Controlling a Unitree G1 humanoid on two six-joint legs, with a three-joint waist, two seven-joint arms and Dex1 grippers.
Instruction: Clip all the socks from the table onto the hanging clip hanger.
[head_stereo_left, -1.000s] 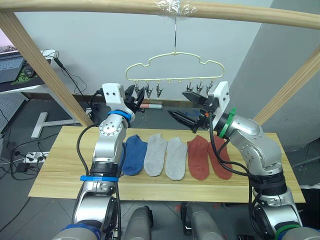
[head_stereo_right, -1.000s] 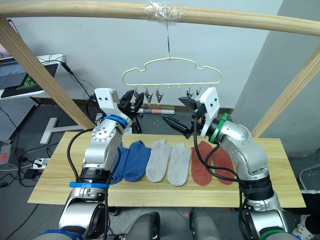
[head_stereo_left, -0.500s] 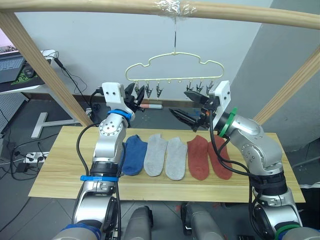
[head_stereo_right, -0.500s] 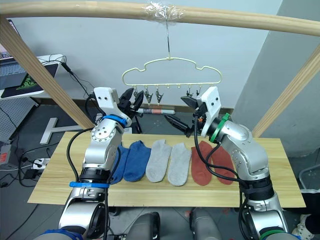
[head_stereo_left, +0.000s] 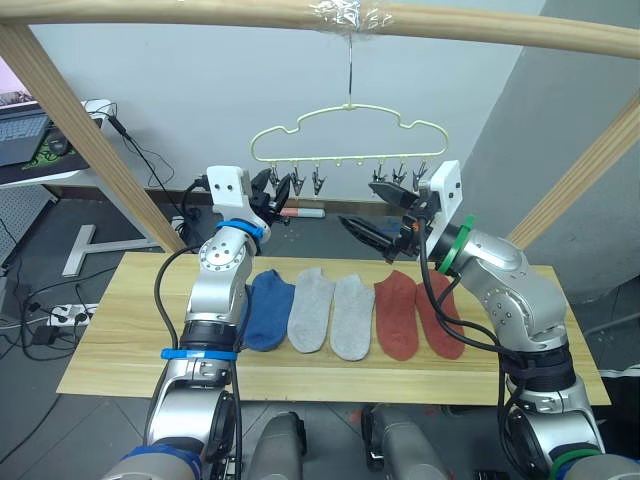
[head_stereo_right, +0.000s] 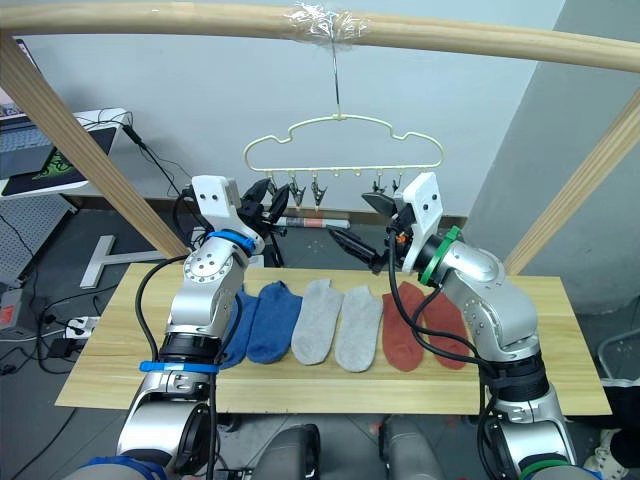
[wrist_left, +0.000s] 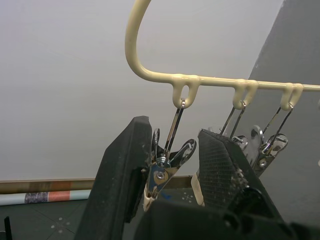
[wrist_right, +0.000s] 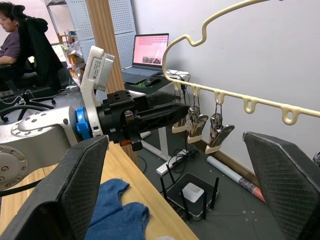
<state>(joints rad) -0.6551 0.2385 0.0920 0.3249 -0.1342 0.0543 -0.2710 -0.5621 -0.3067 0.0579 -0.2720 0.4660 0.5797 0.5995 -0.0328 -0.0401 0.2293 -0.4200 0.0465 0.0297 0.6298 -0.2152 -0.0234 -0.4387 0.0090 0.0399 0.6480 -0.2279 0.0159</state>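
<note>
I have both arms raised toward the hanger (head_stereo_left: 348, 132), which hangs by its hook from the wooden pole (head_stereo_left: 300, 14) overhead, above the far edge of the desk (head_stereo_left: 110, 340).

My left gripper (wrist_left: 172, 152) is up at the hanger's leftmost clip (wrist_left: 167, 162). In the left wrist view the clip sits right between the two fingers (wrist_left: 125, 165); the fingers stand slightly apart on either side of it. One looks to be against the clip, though I cannot tell if they are pressing it. The next two clips (wrist_left: 260, 147) hang just beside, off the same bar.

My right gripper (head_stereo_left: 375, 212) is wide open and empty, held near the right-hand clips (head_stereo_left: 408, 177) without touching them. Its lower finger points across toward the middle of the hanger.

All the socks lie flat on the desk in a neat row, toes toward me. The blue socks (head_stereo_right: 262, 320) are on the left, partly behind my left arm, so only one shows fully in the left eye view. The two grey socks (head_stereo_left: 332, 312) lie side by side in the middle, touching. The two red socks (head_stereo_left: 415, 315) are on the right, overlapping slightly, with a cable from my right arm crossing over them.

No sock hangs on any clip.
</note>
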